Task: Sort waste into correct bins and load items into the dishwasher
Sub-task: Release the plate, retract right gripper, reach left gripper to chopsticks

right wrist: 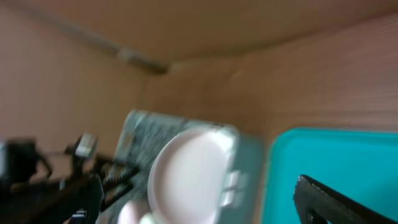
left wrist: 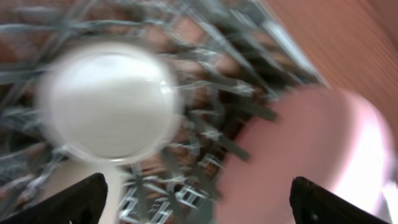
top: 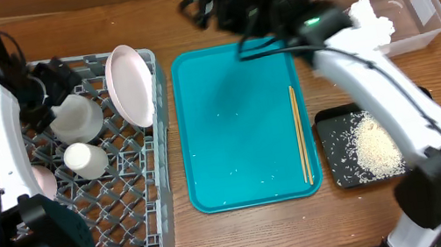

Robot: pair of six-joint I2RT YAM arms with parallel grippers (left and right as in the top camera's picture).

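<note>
The grey dish rack [top: 141, 211] at the left holds the white-pink plate [top: 130, 84] on edge, the grey bowl [top: 76, 118], the white cup [top: 84, 159] and the small white-pink bowl [top: 41, 180]. My left gripper [top: 52, 79] hovers open and empty over the rack's far part. Its blurred view shows a round whitish dish [left wrist: 109, 99] and the plate [left wrist: 311, 155]. My right gripper [top: 206, 6] is open and empty beyond the teal tray's far left corner, facing the plate [right wrist: 193, 174]. The chopsticks [top: 299, 133] lie on the teal tray [top: 238, 121]. The snack wrapper is out of view.
The clear tub [top: 418, 26] at the far right holds the crumpled napkin [top: 368, 20]. The black tray [top: 328, 129] at the right front holds rice scraps [top: 375, 148]. Both wrist views are motion-blurred. The teal tray also shows in the right wrist view [right wrist: 336, 162].
</note>
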